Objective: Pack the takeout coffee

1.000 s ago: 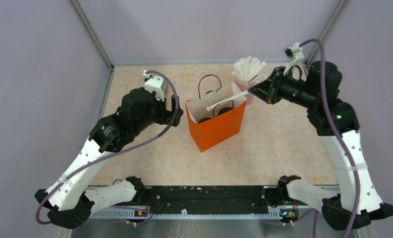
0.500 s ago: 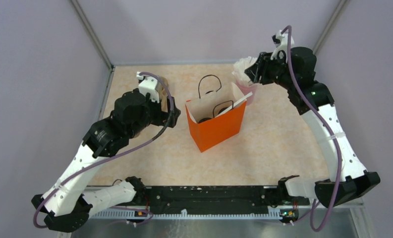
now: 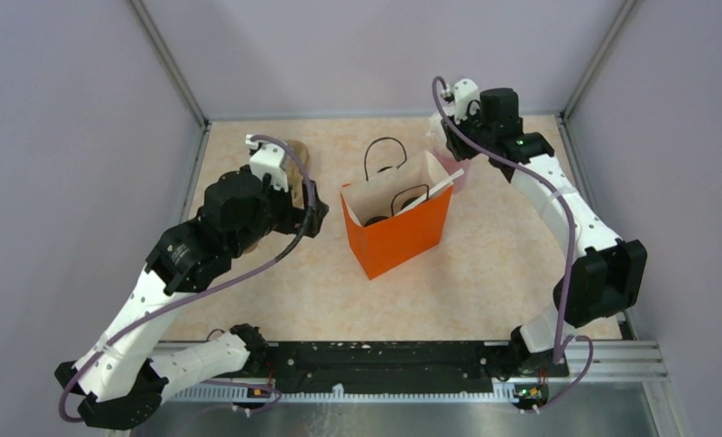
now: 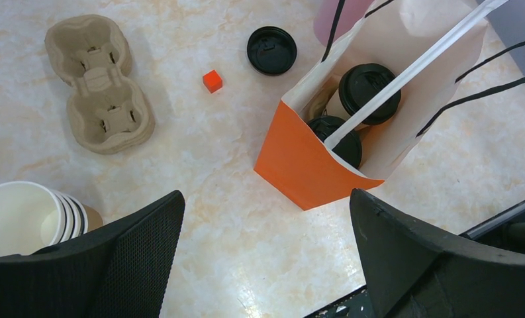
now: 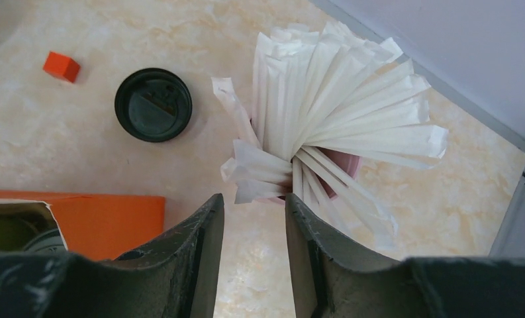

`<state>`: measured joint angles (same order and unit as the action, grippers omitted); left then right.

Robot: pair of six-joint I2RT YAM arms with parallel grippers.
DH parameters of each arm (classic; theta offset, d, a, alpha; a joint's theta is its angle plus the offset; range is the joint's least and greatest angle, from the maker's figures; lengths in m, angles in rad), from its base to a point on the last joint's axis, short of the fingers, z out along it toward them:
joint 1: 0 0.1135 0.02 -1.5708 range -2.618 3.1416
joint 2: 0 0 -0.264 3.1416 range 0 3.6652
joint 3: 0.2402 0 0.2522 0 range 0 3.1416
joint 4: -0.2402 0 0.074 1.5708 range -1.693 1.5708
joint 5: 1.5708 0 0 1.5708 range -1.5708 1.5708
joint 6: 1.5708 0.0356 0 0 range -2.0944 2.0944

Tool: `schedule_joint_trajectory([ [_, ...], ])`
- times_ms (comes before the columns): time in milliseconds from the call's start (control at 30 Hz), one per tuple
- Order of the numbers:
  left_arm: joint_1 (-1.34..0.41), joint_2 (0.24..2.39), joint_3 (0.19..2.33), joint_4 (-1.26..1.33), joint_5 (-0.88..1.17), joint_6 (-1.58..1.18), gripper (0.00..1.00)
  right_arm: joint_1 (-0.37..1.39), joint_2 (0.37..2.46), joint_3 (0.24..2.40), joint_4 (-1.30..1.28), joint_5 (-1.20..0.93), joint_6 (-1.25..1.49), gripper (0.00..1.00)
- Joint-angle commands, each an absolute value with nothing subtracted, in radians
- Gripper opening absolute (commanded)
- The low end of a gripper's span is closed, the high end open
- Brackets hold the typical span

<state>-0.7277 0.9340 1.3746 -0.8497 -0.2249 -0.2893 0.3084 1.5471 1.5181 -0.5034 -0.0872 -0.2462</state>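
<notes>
The right gripper point(image 5: 254, 205) hangs over the pink cup point(image 5: 344, 165) of paper-wrapped straws point(image 5: 332, 106) at the centre of its wrist view, its two fingers a little apart with only bare bench point(image 5: 259, 265) between them, so it is open and holding nothing. To its upper left lie a loose black lid point(image 5: 153, 105) and a small orange cube point(image 5: 61, 66). The left gripper point(image 4: 266, 199) is spread wide and also empty, looking down on the orange bag point(image 4: 299, 165) right of centre in its view. Two lidded coffee cups point(image 4: 370, 93) stand side by side inside the bag, with one wrapped straw point(image 4: 405, 69) leaning across its mouth. A pulp cup carrier point(image 4: 100, 83) sits at upper left and a stack of lidless cups point(image 4: 21, 215) at lower left. The packing looks mostly done (the cups are bagged); what may remain, judging by the right gripper's place, is a second straw.
</notes>
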Motion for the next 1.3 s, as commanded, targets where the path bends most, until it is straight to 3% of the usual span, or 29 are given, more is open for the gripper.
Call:
schedule_joint_trajectory([
  [0, -0.725, 0.917, 1.407, -0.860, -0.224, -0.304, 0.99, 0.295, 1.542, 1.517, -0.493, -0.151, -0.426, 0.39],
  [367, -0.724, 0.916, 1.408, -0.871, -0.230, -0.302, 0.99, 0.296, 1.601, 1.514, -0.493, -0.173, -0.421, 0.35],
  [400, -0.725, 0.919, 1.411, -0.870, -0.231, -0.302, 0.99, 0.295, 1.604, 1.515, -0.494, -0.171, -0.422, 0.31],
  [500, -0.724, 0.917, 1.408, -0.870, -0.234, -0.302, 0.99, 0.295, 1.594, 1.520, -0.488, -0.166, -0.423, 0.01],
  [800, -0.725, 0.912, 1.379, -0.853, -0.244, -0.326, 0.99, 0.295, 1.507, 1.686, -0.695, -0.024, -0.385, 0.00],
  [1267, -0.725, 0.946, 1.361, -0.798, -0.211, -0.316, 0.99, 0.295, 1.253, 1.881, -0.784, 0.107, -0.252, 0.00],
])
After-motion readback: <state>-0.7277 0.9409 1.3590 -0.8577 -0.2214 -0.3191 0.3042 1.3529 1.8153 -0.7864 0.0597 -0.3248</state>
